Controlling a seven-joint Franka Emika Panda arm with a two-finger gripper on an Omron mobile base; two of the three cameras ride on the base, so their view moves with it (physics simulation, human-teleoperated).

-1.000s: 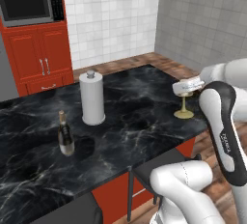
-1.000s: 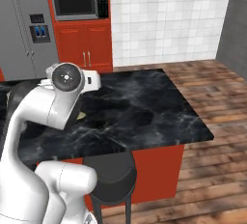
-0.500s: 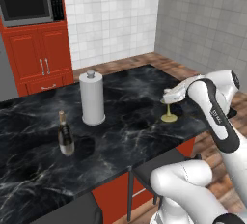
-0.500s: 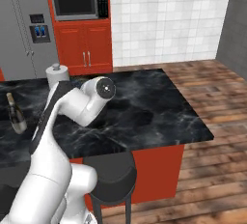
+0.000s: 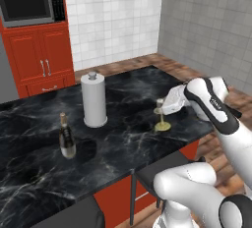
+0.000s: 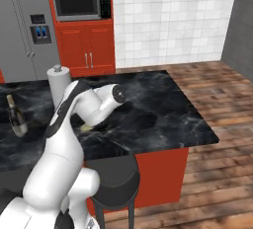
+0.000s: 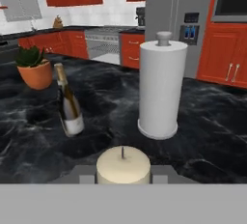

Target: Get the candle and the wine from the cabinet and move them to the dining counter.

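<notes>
The candle (image 5: 160, 115), a cream stub in a brass stemmed stick, is held upright with its foot above the surface of the dining counter (image 5: 123, 143) near the right end. My gripper (image 5: 166, 106) is shut on it from the right side. In the hand view the candle's top (image 7: 122, 164) sits between my fingertips. A bit of the brass foot (image 6: 85, 128) peeks out under my arm. The wine (image 5: 66, 137) stands on the same counter to the left, also seen as a dark bottle (image 6: 16, 117) and close up (image 7: 70, 105). I cannot tell which red unit is the cabinet.
A tall white paper-towel roll (image 5: 93, 99) stands between the wine and the candle. A potted plant (image 7: 34, 68) sits farther along the slab. Dark stools (image 6: 116, 181) are tucked under the near edge. Microwave (image 5: 29, 6) and red doors stand behind.
My arm has swung left over the counter with the candle and brought it lower, but its foot now is still above the marble surface. The wine and the roll have stayed put.
</notes>
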